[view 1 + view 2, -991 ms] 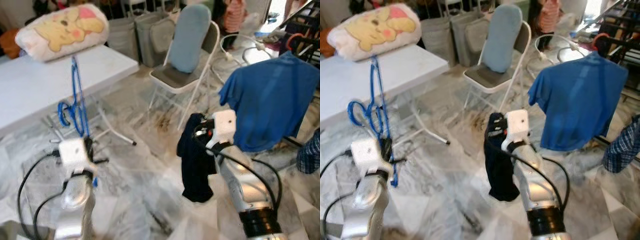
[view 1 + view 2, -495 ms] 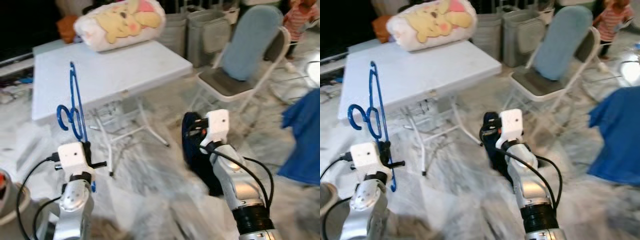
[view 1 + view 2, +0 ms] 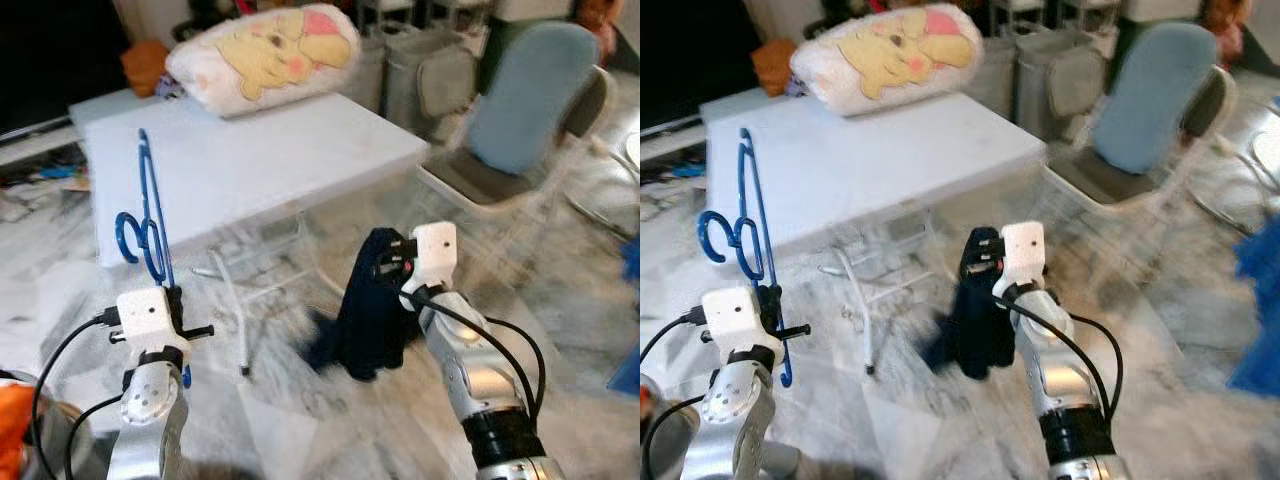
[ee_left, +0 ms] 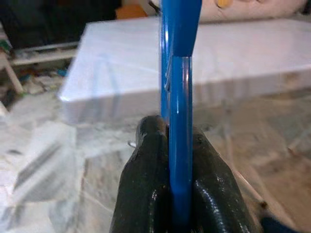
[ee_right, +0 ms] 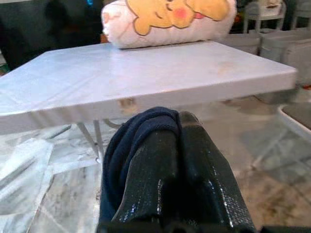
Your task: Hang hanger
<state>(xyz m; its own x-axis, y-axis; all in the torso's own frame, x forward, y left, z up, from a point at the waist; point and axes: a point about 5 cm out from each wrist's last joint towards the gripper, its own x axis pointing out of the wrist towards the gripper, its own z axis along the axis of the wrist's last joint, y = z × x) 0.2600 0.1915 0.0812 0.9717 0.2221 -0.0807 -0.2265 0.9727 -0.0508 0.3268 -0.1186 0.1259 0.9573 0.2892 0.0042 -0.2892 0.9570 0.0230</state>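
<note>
A blue plastic hanger [image 3: 146, 220] stands upright in my left gripper [image 3: 172, 300], which is shut on its lower part; in the left wrist view the blue hanger [image 4: 177, 97] sits clamped between the black fingers [image 4: 150, 194]. My right gripper [image 3: 392, 268] is shut on a dark navy garment [image 3: 365, 320] that hangs down from it toward the floor. The right wrist view has the navy garment [image 5: 131, 145] bunched beside the black fingers [image 5: 189, 165]. Both arms are held out in front of me, the hanger on the left, the cloth on the right.
A white folding table [image 3: 250, 150] stands ahead with a cartoon-print pillow [image 3: 265, 45] on its far edge. A folding chair with a blue cushion [image 3: 520, 110] is at the right. Grey bins [image 3: 420, 70] stand behind. The floor is marble.
The camera has swung left, so the table now sits nearer the middle and the blue shirt is only partly in the picture, at the right edge. The navy garment swings below my right gripper. Both grips are unchanged.
</note>
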